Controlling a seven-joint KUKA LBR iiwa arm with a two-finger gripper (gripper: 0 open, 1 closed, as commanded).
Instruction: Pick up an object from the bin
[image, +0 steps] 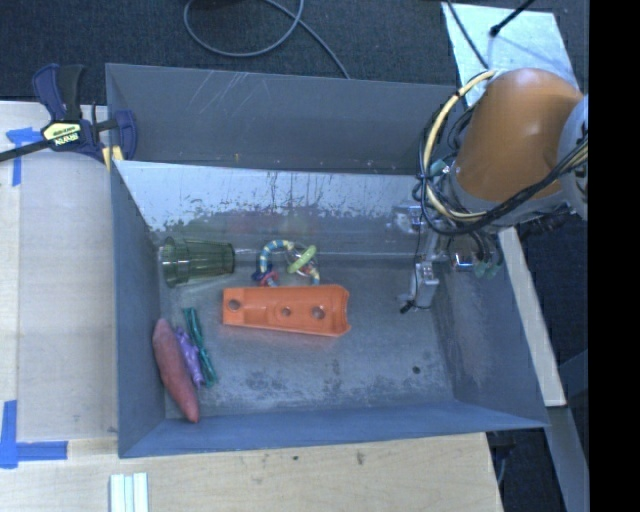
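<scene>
My gripper (422, 288) hangs over the bare right side of the bin floor, near the right wall, with nothing under it. The nearest loose thing is a flat orange block (285, 310) with round holes, lying in the middle of the bin, a short way to the gripper's left. Just behind the block sits a small multicoloured ring toy (286, 262).
A clear green cup (197, 262) lies on its side at the back left. Along the left wall lie a long red carrot-like piece (175, 370) and a purple and green piece (197, 348). The arm with its orange cover and cables stands over the bin's back right corner.
</scene>
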